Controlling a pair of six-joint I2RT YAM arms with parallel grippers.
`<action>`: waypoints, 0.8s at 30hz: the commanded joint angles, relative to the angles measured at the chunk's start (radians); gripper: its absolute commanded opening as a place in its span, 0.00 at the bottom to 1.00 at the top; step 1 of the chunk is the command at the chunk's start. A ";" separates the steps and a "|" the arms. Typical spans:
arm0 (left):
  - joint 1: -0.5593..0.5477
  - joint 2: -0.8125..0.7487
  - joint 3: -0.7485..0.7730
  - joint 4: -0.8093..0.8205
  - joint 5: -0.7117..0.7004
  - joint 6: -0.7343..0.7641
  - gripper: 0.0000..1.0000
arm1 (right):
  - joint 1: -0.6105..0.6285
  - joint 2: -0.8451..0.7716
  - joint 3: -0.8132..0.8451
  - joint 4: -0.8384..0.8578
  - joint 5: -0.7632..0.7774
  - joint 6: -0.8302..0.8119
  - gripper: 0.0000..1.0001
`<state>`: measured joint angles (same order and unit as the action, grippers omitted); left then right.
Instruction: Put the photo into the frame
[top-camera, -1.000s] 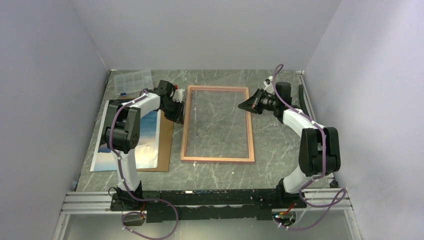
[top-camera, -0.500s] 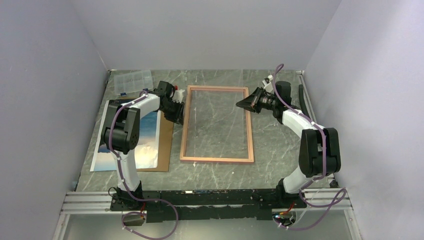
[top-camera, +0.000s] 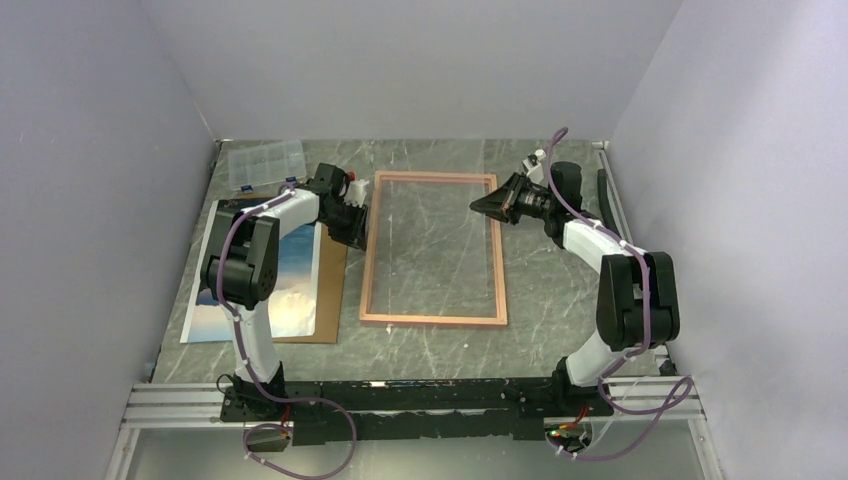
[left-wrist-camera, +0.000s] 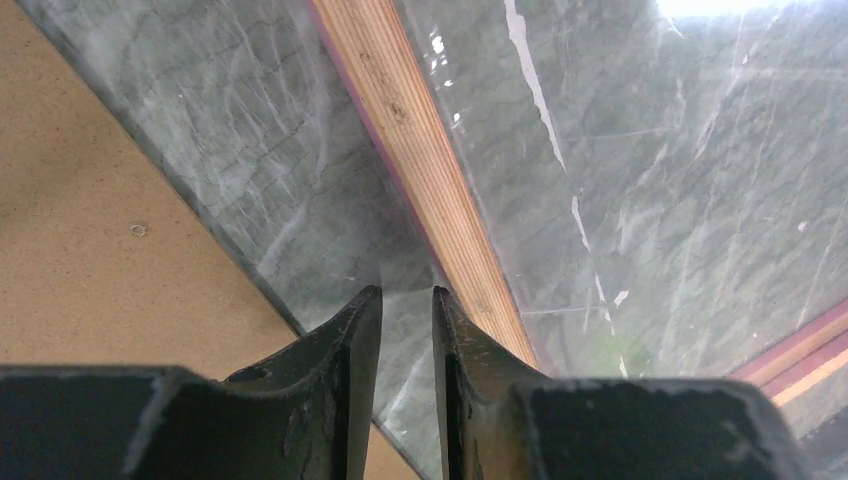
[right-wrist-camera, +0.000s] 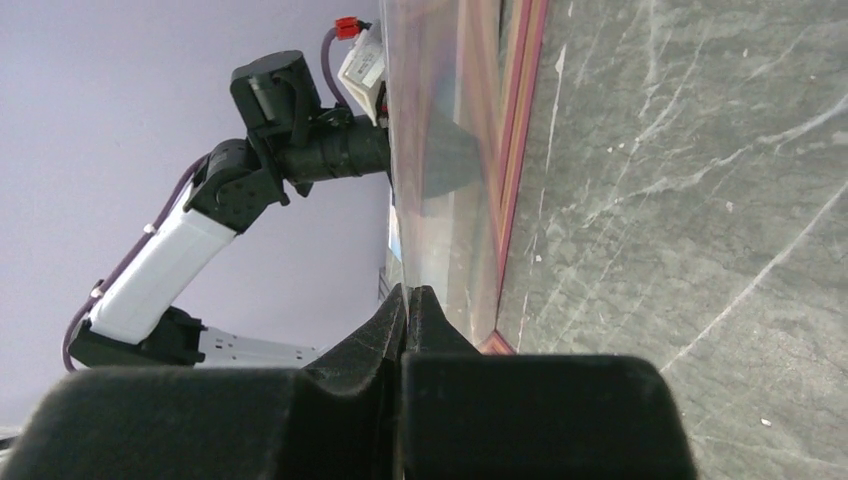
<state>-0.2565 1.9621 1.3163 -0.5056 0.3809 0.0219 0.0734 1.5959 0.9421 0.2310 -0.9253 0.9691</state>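
Frame (top-camera: 432, 319) lies tan side up mid-table (top-camera: 560, 290); photo (top-camera: 290, 300) lies flat at its 9 o'clock on a brown board (top-camera: 330, 300).
We see the clear pane (right-wrist-camera: 440, 150) over the frame, its edge pinched tight by the right gripper (right-wrist-camera: 410, 290) at the frame's 2 o'clock. Left gripper (left-wrist-camera: 405, 292) sits just beside the 9 o'clock rail, jaws a narrow slit apart, gripping nothing.
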 joint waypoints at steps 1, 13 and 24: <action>-0.004 -0.043 -0.016 0.016 0.017 0.000 0.31 | 0.002 0.044 0.037 0.037 -0.060 0.017 0.00; -0.004 -0.055 -0.035 0.034 0.012 -0.004 0.31 | -0.002 0.088 0.061 -0.109 0.007 -0.023 0.00; -0.004 -0.061 -0.049 0.041 0.020 0.005 0.31 | 0.002 0.026 0.029 -0.049 0.059 0.136 0.00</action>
<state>-0.2558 1.9434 1.2846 -0.4744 0.3740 0.0231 0.0650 1.6745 0.9699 0.1371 -0.8848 1.0225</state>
